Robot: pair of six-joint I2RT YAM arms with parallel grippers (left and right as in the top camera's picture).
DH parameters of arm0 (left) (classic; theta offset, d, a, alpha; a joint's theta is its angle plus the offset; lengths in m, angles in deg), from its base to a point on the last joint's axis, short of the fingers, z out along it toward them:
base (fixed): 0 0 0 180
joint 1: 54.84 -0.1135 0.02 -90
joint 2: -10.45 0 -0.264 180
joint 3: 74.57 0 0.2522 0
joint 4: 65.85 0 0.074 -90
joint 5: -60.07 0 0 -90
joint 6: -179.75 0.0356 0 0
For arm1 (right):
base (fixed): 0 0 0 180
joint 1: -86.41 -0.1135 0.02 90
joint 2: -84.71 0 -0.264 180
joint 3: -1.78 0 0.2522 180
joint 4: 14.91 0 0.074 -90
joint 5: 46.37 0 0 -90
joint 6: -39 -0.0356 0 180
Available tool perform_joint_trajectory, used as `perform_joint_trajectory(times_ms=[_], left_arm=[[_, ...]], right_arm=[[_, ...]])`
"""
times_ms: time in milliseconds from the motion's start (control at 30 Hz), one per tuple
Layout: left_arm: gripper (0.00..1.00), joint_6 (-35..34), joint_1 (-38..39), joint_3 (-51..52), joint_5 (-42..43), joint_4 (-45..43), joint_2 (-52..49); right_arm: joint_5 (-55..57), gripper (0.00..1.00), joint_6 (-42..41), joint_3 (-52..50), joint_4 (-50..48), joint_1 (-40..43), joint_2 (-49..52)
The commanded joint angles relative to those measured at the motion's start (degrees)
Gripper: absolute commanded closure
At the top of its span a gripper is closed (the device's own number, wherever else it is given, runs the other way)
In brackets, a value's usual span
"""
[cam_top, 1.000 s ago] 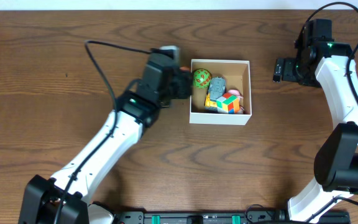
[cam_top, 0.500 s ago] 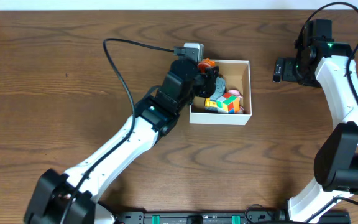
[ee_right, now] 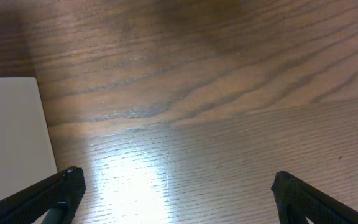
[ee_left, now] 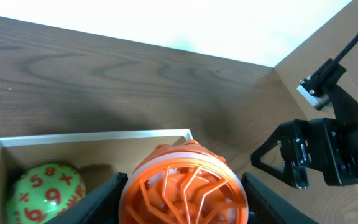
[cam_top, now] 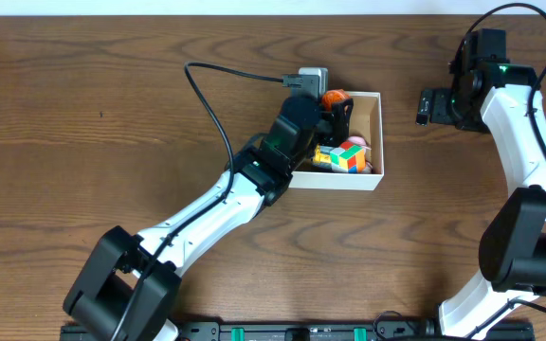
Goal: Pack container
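Note:
The container is a square white-walled box with a tan inside, at the table's middle. In it lie a multicoloured cube and a green ball with red numbers. My left gripper hovers over the container's far edge, shut on an orange lattice ball, with a black finger on each side of the ball. The left gripper sits low in the left wrist view, above the far wall of the container. My right gripper stands open to the right of the box, and nothing lies between the jaws of the right gripper.
The left arm's black cable loops over the table left of the box. The right arm runs along the right edge. A white wall of the box shows at the left of the right wrist view.
My left arm has swung to the right with the orange ball, from beside the container's left wall to above its far edge. The right arm has not moved.

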Motion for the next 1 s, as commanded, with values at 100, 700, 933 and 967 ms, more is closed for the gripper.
perform_joint_trajectory(times_ms=[100,700,933,967], left_arm=[[0.42,-0.81,0.57,-0.9,-0.9,-1.79,-4.13],[0.11,-2.03,0.55,-0.92,-3.89,-6.67,-8.81],[0.02,2.4,-0.83,-0.92,-3.93,-2.47,-3.17],[0.02,3.08,-1.22,-0.92,-3.93,-0.92,-1.86]], right_arm=[[0.39,0.01,0.61,-0.11,0.02,-0.31,-0.85],[0.39,0.01,0.61,-0.11,0.02,-0.31,-0.85],[0.39,0.01,0.61,-0.11,0.02,-0.31,-0.85],[0.39,0.01,0.61,-0.11,0.02,-0.31,-0.85]])
